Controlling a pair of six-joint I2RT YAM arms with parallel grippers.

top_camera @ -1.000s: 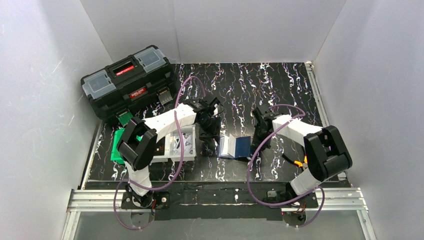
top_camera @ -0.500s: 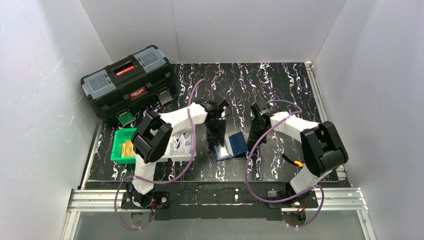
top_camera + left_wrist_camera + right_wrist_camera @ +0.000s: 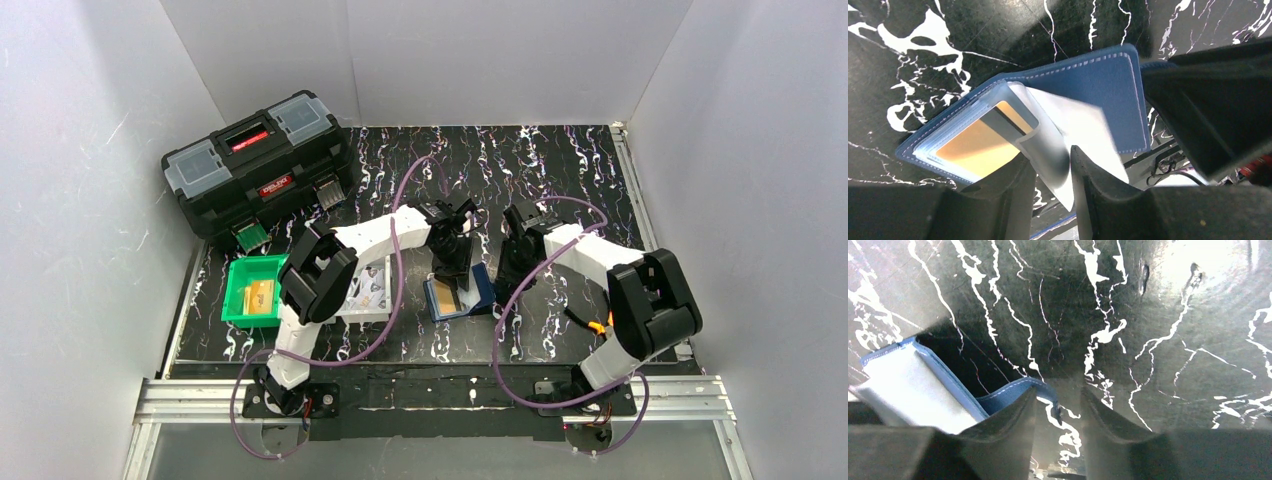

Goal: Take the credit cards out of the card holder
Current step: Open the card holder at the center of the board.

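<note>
Black white-veined table (image 3: pixel 580 180), white walls (image 3: pixel 480 60). Card holder (image 3: pixel 480 290): open, centre frame overhead. Credit card (image 3: pixel 979 146): orange, in its clear pocket, lower left of left-wrist view. Left gripper (image 3: pixel 1050 172): open, fingers either side of the holder's clear leaf. Right gripper (image 3: pixel 1057 427): at the holder's blue edge; grip cannot be told.

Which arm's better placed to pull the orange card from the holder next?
Left. Left tool is over the open card holder, pocket flap between its fingers, orange card just ahead. Right tool only straddles a corner.
</note>
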